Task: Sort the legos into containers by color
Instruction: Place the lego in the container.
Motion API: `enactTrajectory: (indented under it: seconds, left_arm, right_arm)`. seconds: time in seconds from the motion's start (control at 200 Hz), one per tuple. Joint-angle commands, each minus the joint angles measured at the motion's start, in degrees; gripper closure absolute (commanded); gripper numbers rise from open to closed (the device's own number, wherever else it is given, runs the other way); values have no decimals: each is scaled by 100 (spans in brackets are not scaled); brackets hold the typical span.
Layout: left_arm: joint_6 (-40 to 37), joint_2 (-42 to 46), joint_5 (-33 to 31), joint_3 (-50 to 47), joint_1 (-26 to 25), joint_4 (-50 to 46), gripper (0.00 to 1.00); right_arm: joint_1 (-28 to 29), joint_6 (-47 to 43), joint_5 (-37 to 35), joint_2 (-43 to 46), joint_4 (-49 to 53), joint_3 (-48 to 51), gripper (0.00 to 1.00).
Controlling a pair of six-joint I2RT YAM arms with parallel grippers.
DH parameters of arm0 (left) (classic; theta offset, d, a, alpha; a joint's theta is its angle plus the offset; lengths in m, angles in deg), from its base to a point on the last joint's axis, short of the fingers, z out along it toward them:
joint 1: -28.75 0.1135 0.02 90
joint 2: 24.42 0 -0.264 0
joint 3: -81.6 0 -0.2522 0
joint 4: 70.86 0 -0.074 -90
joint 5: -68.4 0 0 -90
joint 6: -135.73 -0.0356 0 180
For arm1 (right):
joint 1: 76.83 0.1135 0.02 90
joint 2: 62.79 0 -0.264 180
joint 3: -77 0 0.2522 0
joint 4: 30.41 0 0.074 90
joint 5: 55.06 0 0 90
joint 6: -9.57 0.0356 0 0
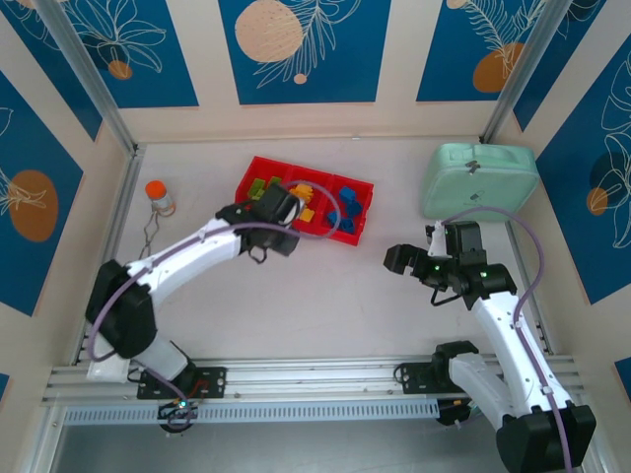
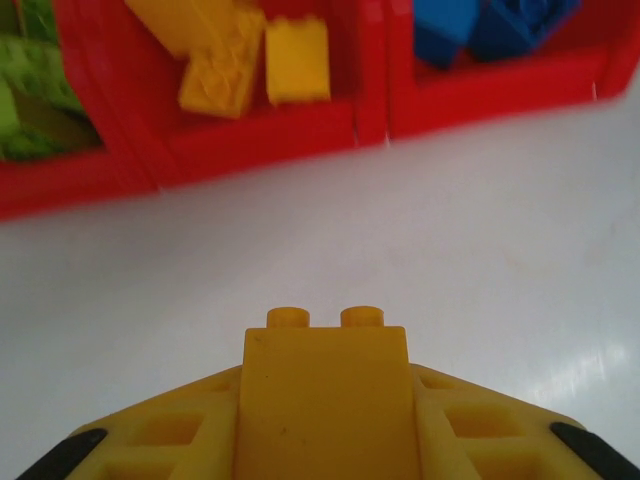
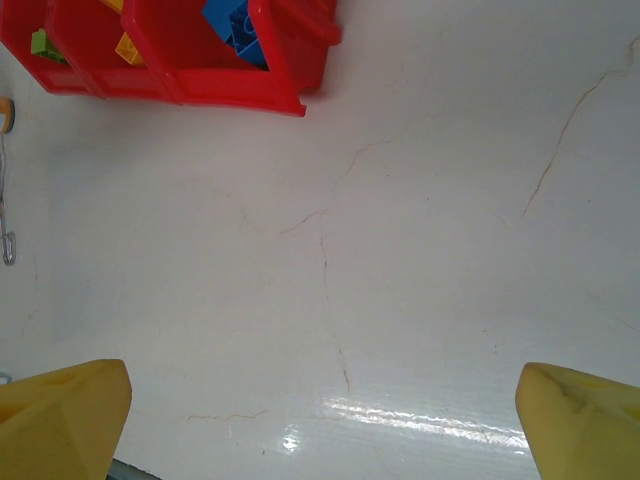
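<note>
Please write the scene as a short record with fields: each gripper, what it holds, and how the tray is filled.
left gripper: shut on a yellow brick, close before the tray
right gripper: open, holding nothing, over bare table
tray, top view: green bricks left, yellow bricks middle, blue bricks right
also there: mint case, bottle

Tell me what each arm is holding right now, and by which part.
The left gripper holds a yellow lego, jaws shut on its two opposite sides, studs pointing out ahead. The right gripper is open and holds nothing.
</note>
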Motion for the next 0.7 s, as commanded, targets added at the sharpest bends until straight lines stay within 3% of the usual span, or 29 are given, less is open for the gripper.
enactTrajectory:
  seconds: [0.0, 0.3, 0.565, 0.695]
  left_arm:
    - [-63, -738, -33, 839, 249, -330, 66]
    - [219, -2866, 420, 3440, 685, -827, 68]
    - [709, -3808, 894, 4303, 945, -794, 66]
    - [754, -3799, 939, 4372, 977, -719, 52]
  right_arm:
    - [-42, -9, 149, 49, -69, 18, 1]
    - [-59, -58, 237, 45, -140, 51, 1]
    - [-142, -105, 321, -116, -192, 58, 1]
    - [-178, -91, 315, -102, -192, 67, 1]
